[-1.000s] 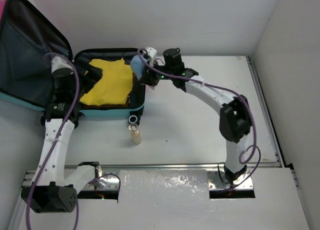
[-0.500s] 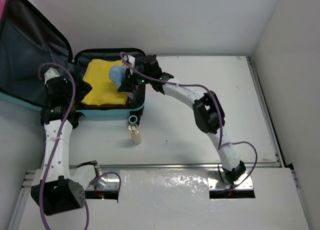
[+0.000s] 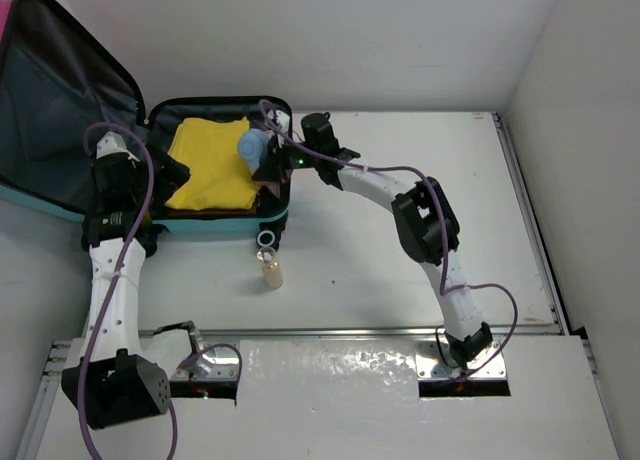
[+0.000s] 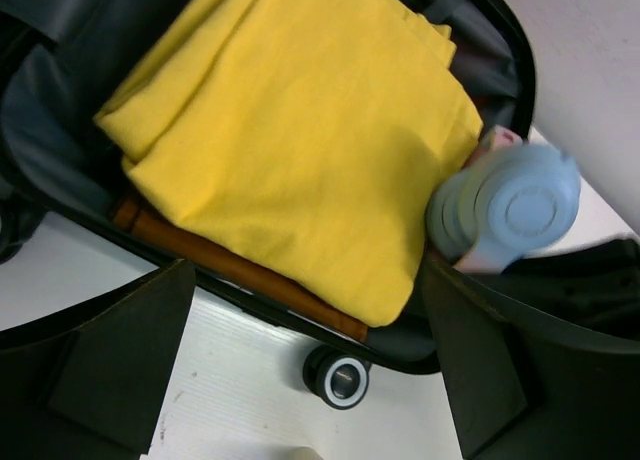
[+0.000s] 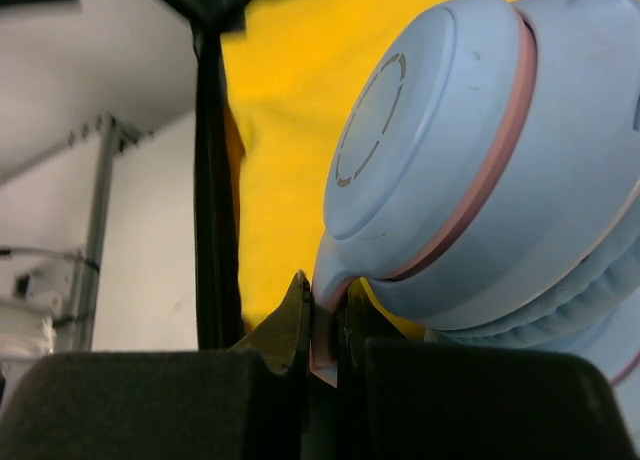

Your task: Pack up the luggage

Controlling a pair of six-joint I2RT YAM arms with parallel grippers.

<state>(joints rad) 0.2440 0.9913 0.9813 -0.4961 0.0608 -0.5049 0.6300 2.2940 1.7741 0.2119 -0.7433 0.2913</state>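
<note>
Black-fingered right gripper [image 5: 322,315] is clamped on the edge of pale-blue headphones [image 5: 480,160], hanging over the folded yellow cloth [image 3: 210,165] inside the luggage [image 3: 230,223], which lies open at the table [image 3: 400,260]'s far left w/ lid [image 3: 50,100] up. Left gripper [image 4: 305,280] hovers by its near edge, jaws apart & empty. Cloth looks packed, headphones nearly in; bottle [image 3: 269,270] out front & shutting the lid prob. remain.

A folded yellow cloth [image 4: 300,150] fills the dark lining of the open luggage [image 4: 510,70] over a brown strip [image 4: 240,270], with pale blue headphones [image 4: 510,210] at its right edge — below, a black wheel [image 4: 337,377] shows against the white counter [image 4: 240,380], between the spread jaws of the left gripper [image 4: 308,280].
</note>
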